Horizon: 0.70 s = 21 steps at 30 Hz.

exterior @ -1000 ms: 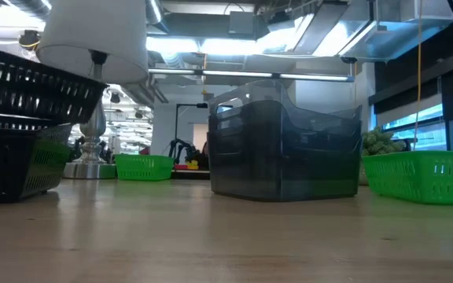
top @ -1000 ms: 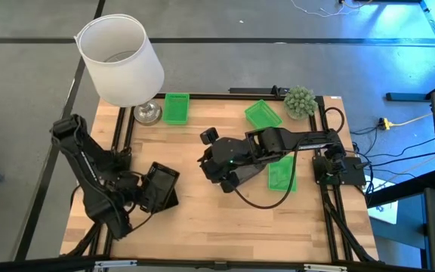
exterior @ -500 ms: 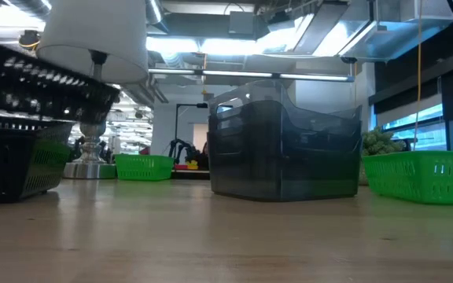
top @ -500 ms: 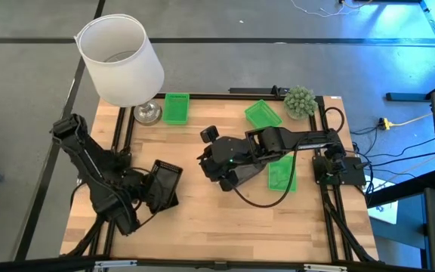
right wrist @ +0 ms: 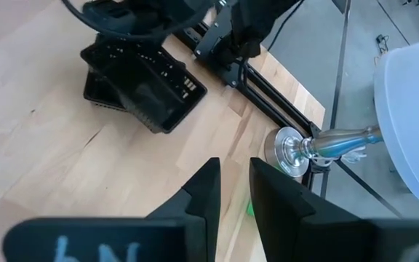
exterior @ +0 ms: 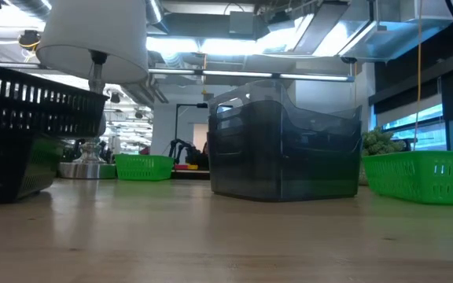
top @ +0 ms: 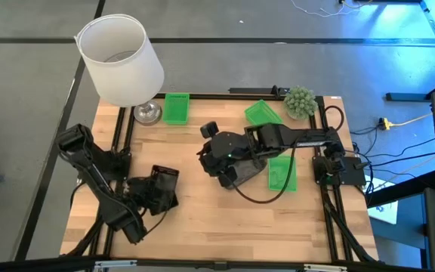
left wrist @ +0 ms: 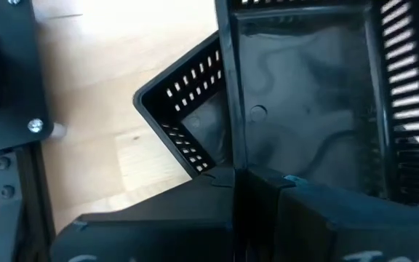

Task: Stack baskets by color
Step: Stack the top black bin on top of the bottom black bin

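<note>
Two black baskets sit at the table's left: an upper one over a lower one, which stands on the wood. My left gripper is shut on the upper one. Smoky grey baskets stand at the table's middle, under my right gripper. That gripper hovers high, a narrow gap between its fingers and nothing in it. Green baskets lie at the far left, the far right and the right. My left gripper pinches one side wall of the upper black basket at its rim, one finger inside the basket and one outside. The fingers slant down from the table's near-left side. The basket sits low over the lower black basket, skewed against it; whether it rests there I cannot tell.
A lamp with a white shade and metal foot stands at the far left corner. A round green plant ball sits at the far right. Bare wood runs along the near edge.
My left gripper has gone down and a little toward the near edge, still shut on the upper black basket. That basket hung tilted above the lower one and now sits down on it, closing the gap between them. My right arm has shifted slightly toward the far edge.
</note>
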Available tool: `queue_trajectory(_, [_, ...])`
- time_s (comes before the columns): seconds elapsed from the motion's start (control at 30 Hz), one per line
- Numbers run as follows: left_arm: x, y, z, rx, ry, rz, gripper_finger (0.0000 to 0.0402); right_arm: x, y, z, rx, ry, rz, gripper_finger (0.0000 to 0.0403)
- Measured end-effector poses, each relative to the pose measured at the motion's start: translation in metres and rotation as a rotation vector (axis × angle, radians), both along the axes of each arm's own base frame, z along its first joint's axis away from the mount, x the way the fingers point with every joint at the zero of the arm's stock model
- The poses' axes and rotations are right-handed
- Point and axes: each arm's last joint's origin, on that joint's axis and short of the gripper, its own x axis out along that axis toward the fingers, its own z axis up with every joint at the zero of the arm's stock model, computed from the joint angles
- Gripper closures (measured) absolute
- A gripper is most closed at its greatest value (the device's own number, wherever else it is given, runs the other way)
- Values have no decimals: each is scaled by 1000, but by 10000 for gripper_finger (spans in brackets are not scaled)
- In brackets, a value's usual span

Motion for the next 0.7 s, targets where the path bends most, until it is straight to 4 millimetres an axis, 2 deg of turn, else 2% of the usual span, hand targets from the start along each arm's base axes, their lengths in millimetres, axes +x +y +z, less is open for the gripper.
queue_trajectory(0.17, [4,-4,-5,-24,-26,8,401,1,-7,0,0,0,-18,327])
queue_trajectory(0.37, [13,3,-2,26,-110,18,401,2,-10,0,0,0,-24,327])
queue_trajectory(0.47, [15,2,5,62,-155,11,401,2,-11,0,0,0,-25,327])
queue_trajectory(0.7, [23,4,31,66,-118,46,401,2,-12,0,-3,0,-33,327])
